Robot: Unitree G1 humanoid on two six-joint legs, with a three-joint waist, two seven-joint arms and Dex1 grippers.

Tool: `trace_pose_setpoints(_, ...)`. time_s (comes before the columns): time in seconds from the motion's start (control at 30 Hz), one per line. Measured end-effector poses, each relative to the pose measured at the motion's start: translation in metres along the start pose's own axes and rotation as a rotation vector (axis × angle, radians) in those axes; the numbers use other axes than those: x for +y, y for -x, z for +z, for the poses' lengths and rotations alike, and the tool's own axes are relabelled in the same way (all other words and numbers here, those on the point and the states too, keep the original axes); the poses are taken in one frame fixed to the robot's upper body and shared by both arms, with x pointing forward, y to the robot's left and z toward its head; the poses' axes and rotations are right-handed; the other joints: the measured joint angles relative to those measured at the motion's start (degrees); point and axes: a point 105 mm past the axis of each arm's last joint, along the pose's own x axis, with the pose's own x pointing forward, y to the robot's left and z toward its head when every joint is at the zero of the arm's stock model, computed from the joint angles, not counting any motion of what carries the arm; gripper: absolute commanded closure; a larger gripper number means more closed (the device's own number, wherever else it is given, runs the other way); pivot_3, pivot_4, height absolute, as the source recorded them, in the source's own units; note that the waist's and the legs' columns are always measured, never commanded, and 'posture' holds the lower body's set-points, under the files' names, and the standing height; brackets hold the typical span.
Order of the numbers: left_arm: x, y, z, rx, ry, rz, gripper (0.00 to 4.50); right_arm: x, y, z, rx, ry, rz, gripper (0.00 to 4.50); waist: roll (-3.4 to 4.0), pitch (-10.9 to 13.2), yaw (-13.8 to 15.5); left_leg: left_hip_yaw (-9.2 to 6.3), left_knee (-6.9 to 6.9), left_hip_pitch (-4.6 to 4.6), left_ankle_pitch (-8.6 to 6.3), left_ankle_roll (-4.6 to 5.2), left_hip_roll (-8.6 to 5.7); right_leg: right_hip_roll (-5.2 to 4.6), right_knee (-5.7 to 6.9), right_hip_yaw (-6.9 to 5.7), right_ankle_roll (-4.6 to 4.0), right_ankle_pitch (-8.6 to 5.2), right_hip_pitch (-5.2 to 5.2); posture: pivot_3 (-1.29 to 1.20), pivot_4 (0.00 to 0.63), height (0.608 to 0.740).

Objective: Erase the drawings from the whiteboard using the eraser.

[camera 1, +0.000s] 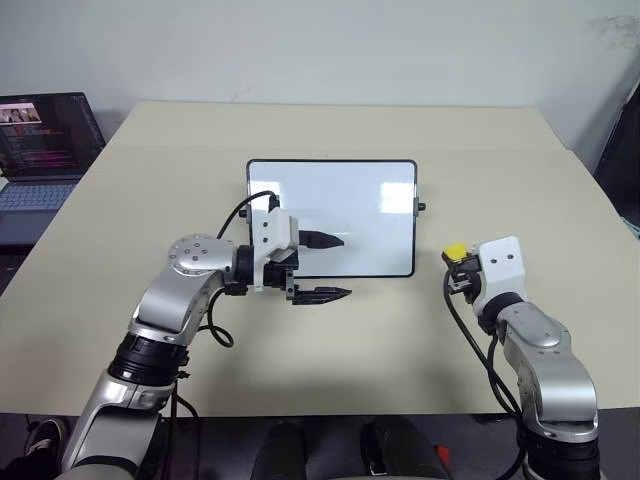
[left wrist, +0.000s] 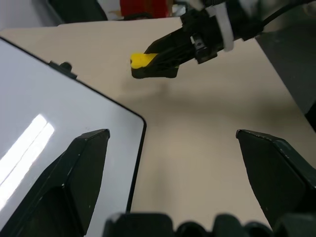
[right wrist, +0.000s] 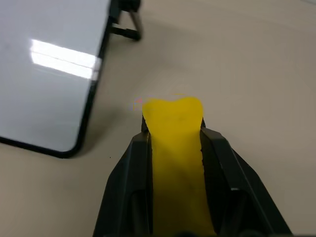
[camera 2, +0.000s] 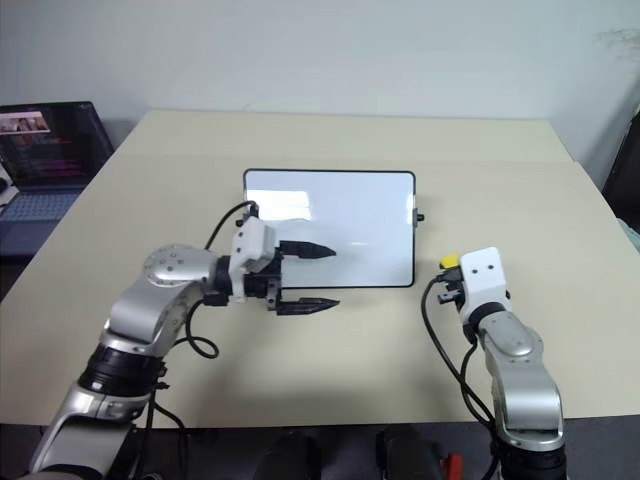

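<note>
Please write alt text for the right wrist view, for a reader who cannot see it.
The right gripper is shut on the yellow eraser above the beige table. Beside it lies a corner of the whiteboard.

Whiteboard (camera 1: pixel 345 205) glossy white, thin black frame – table (camera 1: pixel 330 340) matt beige, smooth; eraser (right wrist: pixel 175 148) matt yellow.

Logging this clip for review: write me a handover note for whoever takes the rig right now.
Right end effector: shut on the eraser, beside the whiteboard's right edge, off the board.
Left end effector: open, empty; one finger over the board's lower left area, the other in front of the board's near edge.
Board stands mid-table; no red drawings visible on it, so erasing looks done.
Left: check under the left arm, then set the eraser down.
</note>
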Motion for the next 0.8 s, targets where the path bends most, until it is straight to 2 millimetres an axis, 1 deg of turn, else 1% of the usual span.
trace_pose_setpoints(0.13, 0.001, -0.011, 0.005, -0.017, -0.036, -0.025, 0.00, -0.010, -0.008, -0.015, 0.046, -0.050, -0.040, 3.51, 0.00, 0.0, 0.1, 0.03, 0.00, -0.04, 0.00, 0.00, -0.02, 0.01, -0.04, 0.02, 0.00, 0.00, 0.00, 0.00, 0.150, 0.740)
trace_pose_setpoints(0.27, 0.002, -0.018, 0.006, -0.024, -0.049, -0.038, 0.00, -0.018, -0.012, -0.026, 0.079, -0.082, -0.059, 3.51, 0.01, 0.0, 0.1, 0.05, 0.00, -0.08, 0.00, 0.01, -0.02, 0.00, -0.10, 0.05, -0.01, 0.00, 0.00, 0.00, 0.150, 0.740)
trace_pose_setpoints(0.4, 0.001, -0.024, 0.006, -0.032, -0.052, -0.065, 0.00, -0.020, -0.015, -0.030, 0.086, -0.114, -0.064, 3.51, 0.01, 0.0, 0.1, 0.05, -0.01, -0.07, 0.00, 0.01, -0.02, 0.00, -0.10, 0.06, -0.01, 0.00, 0.00, 0.00, 0.150, 0.740)
trace_pose_setpoints(0.5, 0.000, -0.025, 0.006, -0.031, -0.058, -0.069, 0.00, -0.026, -0.017, -0.028, 0.070, -0.136, -0.087, 3.51, 0.01, 0.0, 0.1, 0.04, -0.01, -0.06, 0.00, 0.01, -0.02, 0.00, -0.08, 0.05, 0.00, 0.00, 0.00, 0.00, 0.150, 0.740)
trace_pose_setpoints(0.57, 0.000, -0.025, 0.006, -0.031, -0.063, -0.068, 0.00, -0.028, -0.018, -0.028, 0.062, -0.148, -0.094, 2.79, 0.01, 0.0, 0.1, 0.04, -0.01, -0.06, 0.00, 0.01, -0.02, 0.01, -0.09, 0.05, 0.00, 0.00, 0.00, 0.00, 0.150, 0.740)
trace_pose_setpoints(0.6, 0.001, -0.025, 0.005, -0.029, -0.064, -0.068, 0.00, -0.027, -0.018, -0.028, 0.063, -0.152, -0.094, 2.56, 0.01, 0.0, 0.1, 0.05, -0.01, -0.06, 0.00, 0.01, -0.02, 0.01, -0.09, 0.05, 0.00, 0.00, 0.00, 0.00, 0.150, 0.740)
trace_pose_setpoints(0.67, 0.001, -0.025, 0.005, -0.025, -0.065, -0.064, 0.00, -0.027, -0.019, -0.031, 0.070, -0.159, -0.093, 1.90, 0.01, 0.0, 0.1, 0.05, -0.01, -0.07, 0.00, 0.01, -0.02, 0.00, -0.09, 0.06, -0.01, 0.00, 0.00, 0.00, 0.150, 0.740)
trace_pose_setpoints(0.8, 0.001, -0.023, 0.001, -0.018, -0.054, -0.055, 0.00, -0.027, -0.021, -0.033, 0.070, -0.173, -0.085, 0.45, 0.02, 0.0, 0.1, 0.05, -0.01, -0.06, 0.00, 0.01, -0.02, 0.00, -0.08, 0.07, -0.01, 0.00, 0.00, 0.00, 0.150, 0.740)
